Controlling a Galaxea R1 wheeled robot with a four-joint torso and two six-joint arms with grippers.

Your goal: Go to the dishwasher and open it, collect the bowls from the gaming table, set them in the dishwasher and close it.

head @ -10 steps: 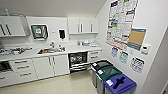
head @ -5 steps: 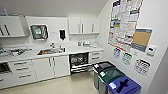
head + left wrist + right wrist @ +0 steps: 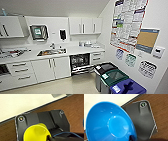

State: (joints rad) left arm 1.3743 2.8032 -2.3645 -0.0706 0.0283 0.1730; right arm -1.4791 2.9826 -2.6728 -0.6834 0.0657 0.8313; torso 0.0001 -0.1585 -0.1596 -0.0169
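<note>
The dishwasher [image 3: 80,63] sits under the white bench [image 3: 75,51] at the far side of the kitchenette, right of centre in the head view, between a pair of white cabinet doors [image 3: 51,68] on its left and a short stack of drawers [image 3: 97,57] on its right. It stands open: the dark inside and the wire racks show, and the door appears let down toward the floor. Above and to its left a steel sink [image 3: 52,52] with a tap is set into the bench, and wall cupboards [image 3: 84,25] hang over the far right end. Three bins stand along the right wall, nearer than the dishwasher: one with a black lid [image 3: 105,68], one with a green lid [image 3: 115,76] and one with a blue lid [image 3: 127,87]. Posters [image 3: 127,22] and a cork board [image 3: 147,40] are fixed to that wall. In the left wrist view a yellow bowl [image 3: 36,134] lies close against the left arm's dark plate, over a brown wood-look surface [image 3: 75,107]; whether the left hand is gripping it cannot be told. In the right wrist view a blue bowl [image 3: 109,121] sits likewise close to the right arm's plate, and the right hand's state cannot be told either.
</note>
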